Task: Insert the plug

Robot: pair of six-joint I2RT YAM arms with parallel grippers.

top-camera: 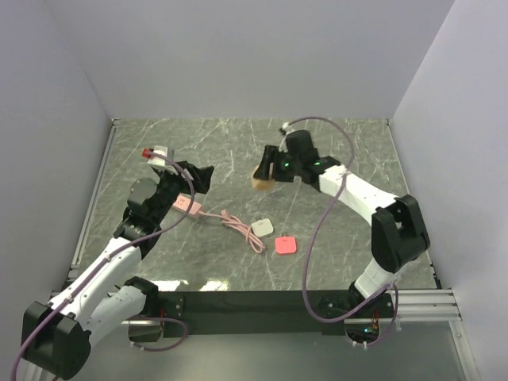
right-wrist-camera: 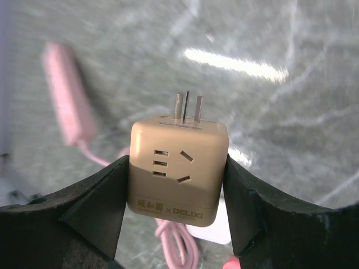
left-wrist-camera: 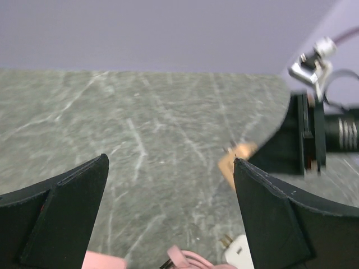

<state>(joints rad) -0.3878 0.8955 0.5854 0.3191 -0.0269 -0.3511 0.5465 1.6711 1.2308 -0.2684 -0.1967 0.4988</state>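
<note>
right end effector (right-wrist-camera: 176, 163): grips tan cube (right-wrist-camera: 178, 185), prongs (right-wrist-camera: 188, 107) shown wrist-only | left end effector (left-wrist-camera: 171, 161): wide | plug (top-camera: 286, 245): on table (top-camera: 238, 147)

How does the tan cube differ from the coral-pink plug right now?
The tan cube is clamped in the right gripper; the coral-pink plug lies loose on the table. The tan cube is blocky, with prongs and socket slots showing; the coral-pink plug is flat. Both are squarish with rounded corners.

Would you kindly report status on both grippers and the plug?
Left gripper open, empty. Right gripper shut on tan cube adapter. Coral-pink plug lies ungripped on table, nothing covering it.
</note>
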